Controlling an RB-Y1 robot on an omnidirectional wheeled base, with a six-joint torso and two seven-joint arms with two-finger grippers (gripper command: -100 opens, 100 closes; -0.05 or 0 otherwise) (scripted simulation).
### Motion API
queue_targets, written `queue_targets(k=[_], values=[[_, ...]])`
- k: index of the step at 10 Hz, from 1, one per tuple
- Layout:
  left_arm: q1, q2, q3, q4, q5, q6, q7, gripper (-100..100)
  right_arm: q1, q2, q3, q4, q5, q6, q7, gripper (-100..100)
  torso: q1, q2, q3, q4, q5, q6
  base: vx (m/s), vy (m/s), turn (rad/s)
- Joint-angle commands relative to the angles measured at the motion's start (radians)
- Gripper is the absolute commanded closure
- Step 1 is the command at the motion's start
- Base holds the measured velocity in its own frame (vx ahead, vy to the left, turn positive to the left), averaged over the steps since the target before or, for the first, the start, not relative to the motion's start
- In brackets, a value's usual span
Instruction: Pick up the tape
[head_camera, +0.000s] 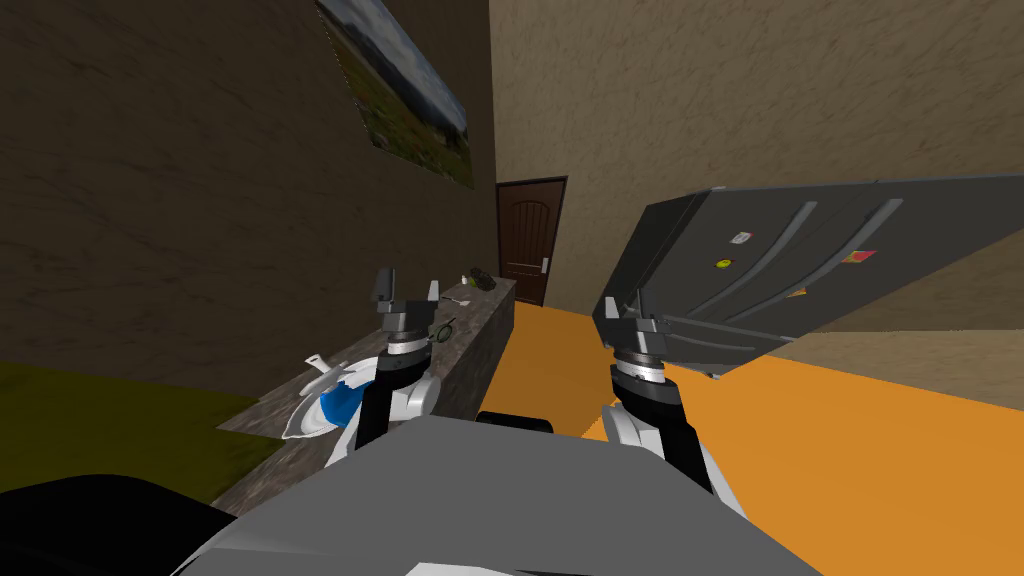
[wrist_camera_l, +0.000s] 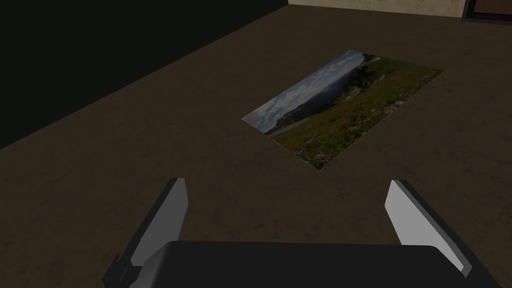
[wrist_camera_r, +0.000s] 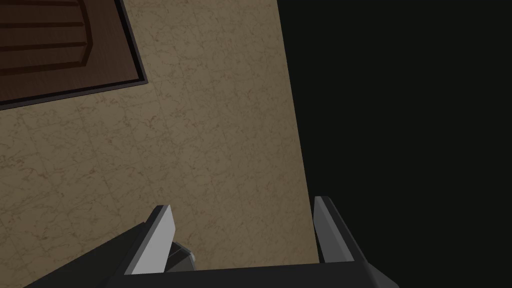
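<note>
A small dark ring, possibly the tape (head_camera: 443, 328), lies on the long stone-patterned table (head_camera: 268, 418), just beside the left gripper (head_camera: 408, 287), whose fingers are spread apart. The right gripper (head_camera: 630, 312), raised near a dark grey fridge (head_camera: 800, 260), is spread too.

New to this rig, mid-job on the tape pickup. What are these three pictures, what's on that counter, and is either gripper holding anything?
It is a two-armed robot. The wide picture is from its head camera; the other two look along each hand. The left gripper hovers over a stone-patterned counter; the right gripper is raised before a dark fridge. Both stand open, holding nothing. On the counter lie white and blue dishes and small dark items; which is the tape I cannot tell.
</note>
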Motion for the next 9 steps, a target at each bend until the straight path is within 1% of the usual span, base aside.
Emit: queue_targets(k=[1, 3, 6, 7, 9], values=[[0.000, 0.044, 0.011, 0.011, 0.028, 0.024, 0.030, -100, 0.000, 0.000, 0.000, 0.000, 0.000, 0.000, 0.000, 0, 0.000, 0.000, 0.000, 0.000, 0.000, 0.000, 0.011, -0.009, 0.032], [0.001, 0.096, 0.027, 0.026, 0.069, 0.060, 0.074, -100, 0.000, 0.000, 0.000, 0.000, 0.000, 0.000, 0.000, 0, -0.001, -0.001, -0.001, 0.000, 0.000, 0.000, 0.034, -0.028, 0.038], [0.001, 0.188, 0.056, 0.059, 0.156, 0.136, 0.158, -100, 0.000, 0.000, 0.000, 0.000, 0.000, 0.000, 0.000, 0, -0.002, -0.003, -0.002, -0.001, 0.000, 0.000, 0.045, -0.040, 0.049], [0.001, 0.198, 0.056, 0.059, 0.157, 0.137, 0.166, -100, 0.000, 0.000, 0.000, 0.000, 0.000, 0.000, 0.000, 0, -0.002, -0.003, -0.002, -0.001, 0.000, 0.000, 0.032, -0.022, 0.018], [0.001, 0.271, 0.077, 0.087, 0.227, 0.194, 0.234, -100, 0.000, 0.000, 0.000, 0.000, 0.000, 0.000, 0.000, 0, -0.001, -0.002, -0.001, -0.001, 0.000, 0.000, 0.034, -0.018, 0.049]])
